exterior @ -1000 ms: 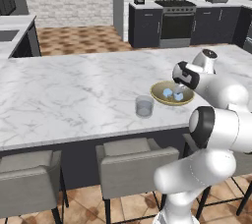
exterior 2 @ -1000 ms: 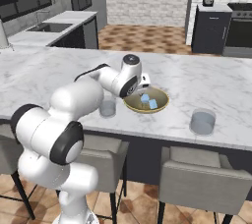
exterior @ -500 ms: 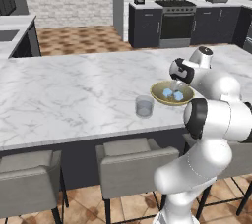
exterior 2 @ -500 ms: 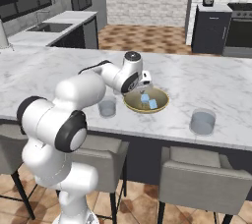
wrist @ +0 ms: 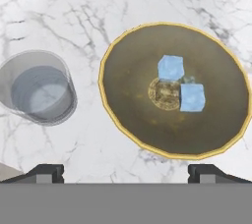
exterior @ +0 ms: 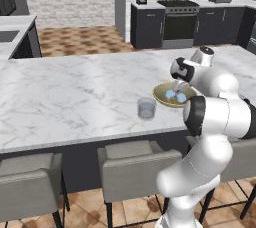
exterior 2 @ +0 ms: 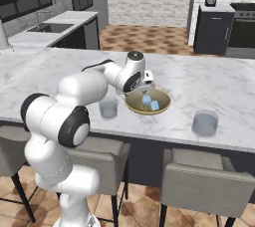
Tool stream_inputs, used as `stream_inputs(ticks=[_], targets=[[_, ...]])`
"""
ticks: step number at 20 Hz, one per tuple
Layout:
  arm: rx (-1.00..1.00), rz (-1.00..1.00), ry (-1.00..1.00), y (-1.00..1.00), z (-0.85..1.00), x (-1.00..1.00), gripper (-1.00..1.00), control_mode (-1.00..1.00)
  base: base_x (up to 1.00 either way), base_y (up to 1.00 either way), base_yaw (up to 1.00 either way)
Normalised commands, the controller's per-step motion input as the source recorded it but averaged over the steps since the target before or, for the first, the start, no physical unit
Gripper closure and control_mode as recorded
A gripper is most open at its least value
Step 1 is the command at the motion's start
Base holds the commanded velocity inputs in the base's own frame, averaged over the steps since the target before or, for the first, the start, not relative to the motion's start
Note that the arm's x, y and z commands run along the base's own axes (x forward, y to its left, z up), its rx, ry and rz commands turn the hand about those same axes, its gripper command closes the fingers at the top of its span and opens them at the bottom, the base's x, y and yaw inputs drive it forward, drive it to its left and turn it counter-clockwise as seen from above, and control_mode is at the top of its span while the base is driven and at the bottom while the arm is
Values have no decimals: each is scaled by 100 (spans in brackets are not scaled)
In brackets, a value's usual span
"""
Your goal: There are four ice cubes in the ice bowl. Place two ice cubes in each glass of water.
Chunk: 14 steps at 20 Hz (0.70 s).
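The white arm rises from the base in a tall bend, its dark-jointed elbow high, and the forearm reaches forward over the table's near half. The wrist turns the hand downward. The gripper (exterior: 176,85) hangs low over the table, empty, with its fingers (wrist: 47,171) spread wide apart; the two dark tips sit at opposite sides of the hand view's bottom, touching nothing.
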Motion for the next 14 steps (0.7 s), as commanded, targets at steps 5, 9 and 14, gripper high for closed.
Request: stream_inputs(ticks=[5,9,14], targets=[[0,0,0,0,-16,13,-100,-100,0,0,0],[0,0,1,-1,-12,3,-100,-100,0,0,0],[0,0,1,-1,-9,3,-100,-100,0,0,0]])
